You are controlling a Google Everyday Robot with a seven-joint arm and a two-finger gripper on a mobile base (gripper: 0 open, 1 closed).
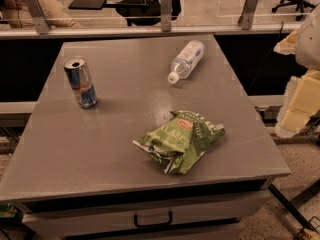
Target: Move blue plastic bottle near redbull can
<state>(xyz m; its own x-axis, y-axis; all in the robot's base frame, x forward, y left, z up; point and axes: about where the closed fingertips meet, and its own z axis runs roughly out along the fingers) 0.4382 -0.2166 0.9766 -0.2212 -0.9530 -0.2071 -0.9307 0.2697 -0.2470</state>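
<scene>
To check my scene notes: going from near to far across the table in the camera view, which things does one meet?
green chip bag → redbull can → blue plastic bottle. The gripper is in view at the right edge.

Between the blue plastic bottle (186,59), lying on its side at the far right, and the upright redbull can (80,81) at the left, the worktop (130,91) is bare, leaving a straight lane. The crumpled green chip bag (179,140) sits nearer the front, clear of that lane. A railed glass screen (165,9) closes the far edge. The tool shows at the right edge of the view, above the worktop's height.
</scene>
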